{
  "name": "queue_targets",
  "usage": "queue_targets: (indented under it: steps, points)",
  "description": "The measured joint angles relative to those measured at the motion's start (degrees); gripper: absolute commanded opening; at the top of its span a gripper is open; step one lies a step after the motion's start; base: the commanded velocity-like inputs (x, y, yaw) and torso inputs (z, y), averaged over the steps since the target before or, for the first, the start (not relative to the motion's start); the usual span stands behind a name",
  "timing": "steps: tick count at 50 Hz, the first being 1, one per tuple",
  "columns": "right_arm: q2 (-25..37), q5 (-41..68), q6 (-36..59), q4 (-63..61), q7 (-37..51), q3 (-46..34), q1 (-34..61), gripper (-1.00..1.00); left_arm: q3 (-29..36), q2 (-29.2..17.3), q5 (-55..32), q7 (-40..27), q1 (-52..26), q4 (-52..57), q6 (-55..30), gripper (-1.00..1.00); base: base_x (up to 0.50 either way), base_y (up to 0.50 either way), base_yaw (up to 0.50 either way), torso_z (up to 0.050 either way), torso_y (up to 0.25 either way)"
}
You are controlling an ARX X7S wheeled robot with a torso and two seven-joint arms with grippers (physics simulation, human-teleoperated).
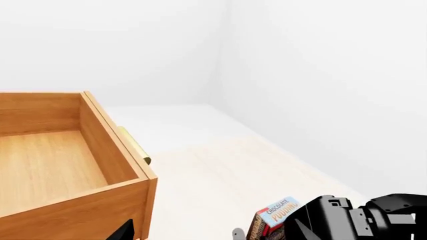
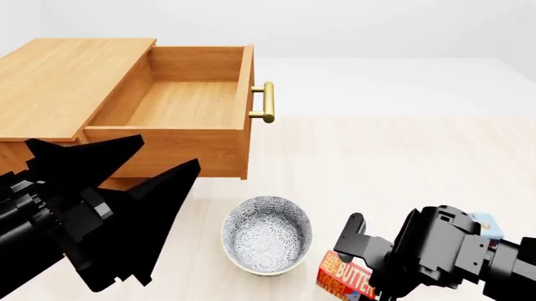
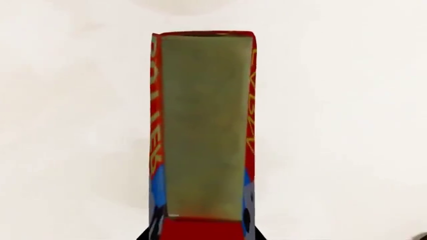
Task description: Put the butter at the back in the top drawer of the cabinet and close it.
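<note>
The butter [image 2: 345,276], red-orange with yellow lettering, stands on the floor near right; the top drawer [image 2: 188,103], honey-brown with a brass handle, sits pulled open from the cabinet [image 2: 67,75] far left.

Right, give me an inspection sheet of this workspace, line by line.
Surface: pale floor, bare between items.
Job's things: top drawer pulled open and empty, brass handle out front; butter in the right gripper.
Clutter: patterned bowl, empty; chocolate pudding box.
Grippers: left gripper open, holding nothing; right gripper holding the butter.
Cables: nothing seen.
Surroundings: plain white walls.
</note>
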Motion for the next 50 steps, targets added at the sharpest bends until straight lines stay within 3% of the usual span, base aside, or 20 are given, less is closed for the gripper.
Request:
queue_targets:
  steps: [14,37,50]
  points:
    - [1.34,0.44,-0.29,-1.98,2.22,0.68,-0.54,-1.0,0.03,0.06,-0.02,-0.16,0.06,0.02,0.0,1.0,0.0,0.0,0.0,0.0,0.0]
    - [8.87,4.09,5.51,-16.84,8.84,3.39,2.87,-1.0,0.4,-0.31,-0.76,-0.19,-0.8,0.05,-0.18,1.0,0.0,0.0,0.0,0.0,0.0]
    - [13.98,8.77,9.83,-25.19,12.14,7.24,6.99,-1.0,2.16,-0.59,-2.59,4.78,-4.08,-1.29,-3.58,1.0,0.0,0.0,0.0,0.0,0.0]
